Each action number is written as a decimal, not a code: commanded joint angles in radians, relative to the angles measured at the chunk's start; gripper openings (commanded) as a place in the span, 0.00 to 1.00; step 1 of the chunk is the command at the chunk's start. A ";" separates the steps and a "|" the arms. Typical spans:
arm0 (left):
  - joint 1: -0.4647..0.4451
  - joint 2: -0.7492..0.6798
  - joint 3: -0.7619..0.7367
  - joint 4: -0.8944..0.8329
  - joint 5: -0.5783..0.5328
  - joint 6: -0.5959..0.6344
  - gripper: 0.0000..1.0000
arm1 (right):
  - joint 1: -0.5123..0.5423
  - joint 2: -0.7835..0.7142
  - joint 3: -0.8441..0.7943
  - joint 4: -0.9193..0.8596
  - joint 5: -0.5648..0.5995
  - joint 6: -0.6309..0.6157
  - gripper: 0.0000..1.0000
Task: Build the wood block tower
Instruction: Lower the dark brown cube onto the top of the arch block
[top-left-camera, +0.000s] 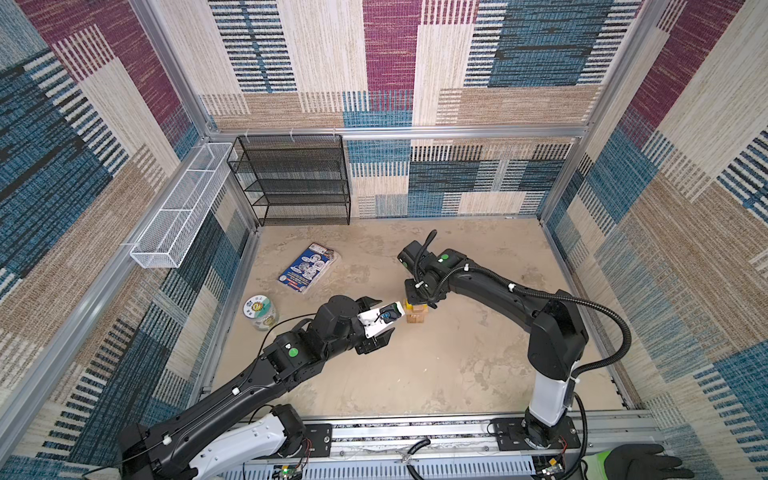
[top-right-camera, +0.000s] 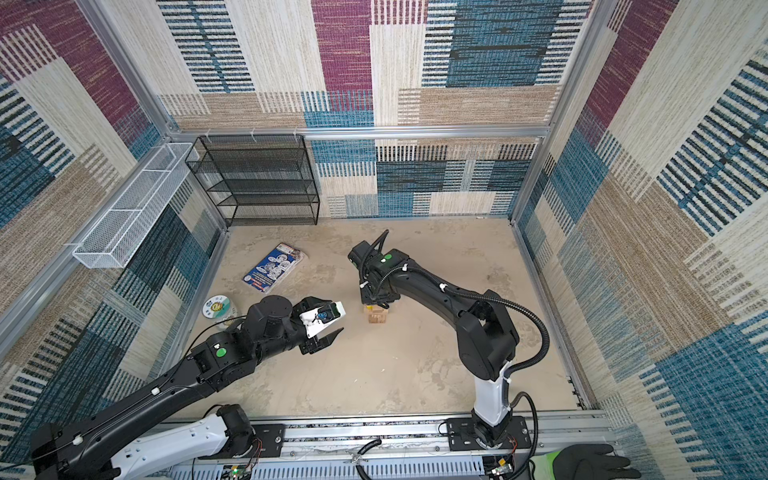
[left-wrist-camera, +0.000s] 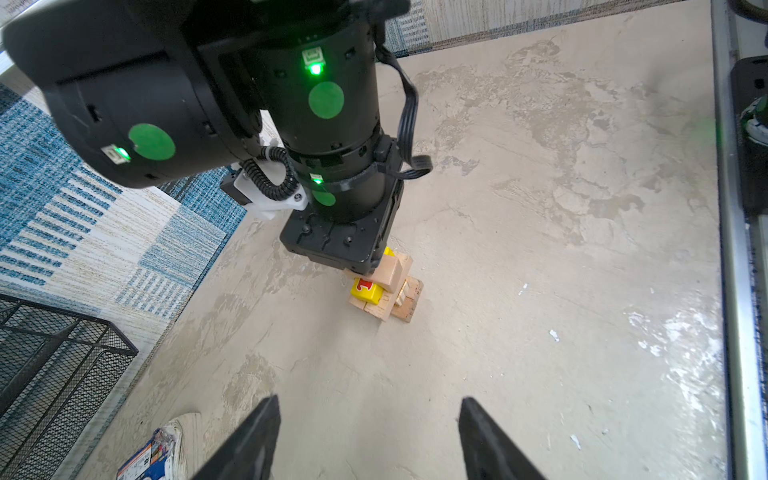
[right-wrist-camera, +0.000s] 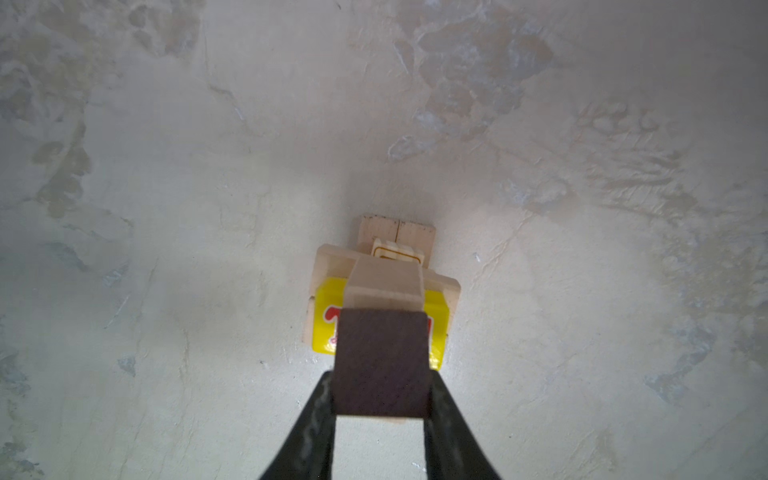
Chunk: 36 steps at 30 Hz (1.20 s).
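Observation:
The wood block tower (top-left-camera: 417, 315) (top-right-camera: 377, 316) stands mid-floor in both top views, with pale bars at its base. In the left wrist view the tower (left-wrist-camera: 388, 293) shows a yellow cube (left-wrist-camera: 365, 291) with a red letter under a pale block. My right gripper (right-wrist-camera: 380, 380) is shut on a pale wood block (right-wrist-camera: 380, 361), held directly above the tower's yellow cube (right-wrist-camera: 326, 318). I cannot tell if the pale block touches the stack. My left gripper (top-left-camera: 386, 315) (left-wrist-camera: 370, 400) stands open and empty, just left of the tower.
A blue printed packet (top-left-camera: 309, 268) lies behind the left arm and a round white disc (top-left-camera: 259, 311) sits near the left wall. A black mesh shelf (top-left-camera: 291, 178) and a white wire basket (top-left-camera: 178, 208) stand at the back left. A gloved hand (top-left-camera: 640, 461) rests at the front right.

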 joint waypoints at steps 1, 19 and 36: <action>0.002 -0.004 -0.004 0.026 -0.005 0.008 0.72 | 0.002 0.002 0.011 0.010 -0.008 0.007 0.30; 0.004 -0.002 -0.006 0.023 0.003 0.005 0.72 | 0.003 0.008 -0.008 -0.001 -0.017 0.013 0.33; 0.005 -0.002 -0.008 0.023 0.002 0.004 0.72 | 0.003 0.013 -0.011 -0.004 -0.009 0.021 0.40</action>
